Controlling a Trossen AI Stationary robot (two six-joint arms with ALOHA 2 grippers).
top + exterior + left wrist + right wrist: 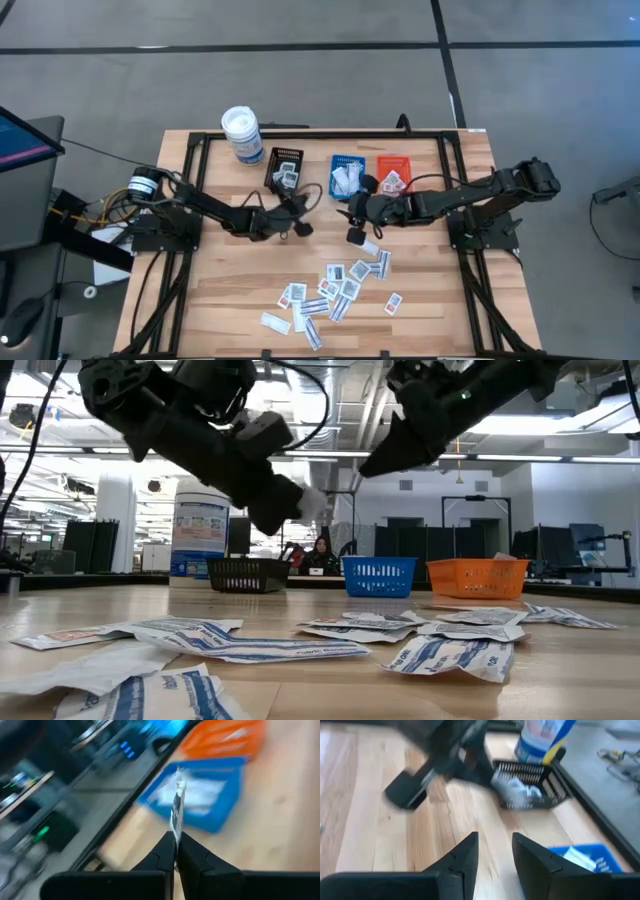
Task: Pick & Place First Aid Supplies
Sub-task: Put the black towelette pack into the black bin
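Several small white packets with blue or dark print lie scattered on the near half of the table (340,285), (400,635). More lie in the black tray (284,168), the blue tray (347,172) and the orange tray (394,172) at the far side. My left gripper (312,194) hangs above the table between the black and blue trays, shut on one packet (176,805), (312,502). My right gripper (352,212), (495,847) is open and hangs just near of the blue tray, holding nothing. My left gripper pinches one white packet by its lower edge (174,831) between the two fingertips (165,851). The packet is seen edge-on and stands out past the fingertips. It is lifted clear of the table, with the blue tray beyond it.
A white round canister with a blue label (241,133) stands at the far left, beside the black tray. The two grippers are close together over the table's middle. Bare wood lies between the trays and the packet pile. Dark frame rails run along the table's edges.
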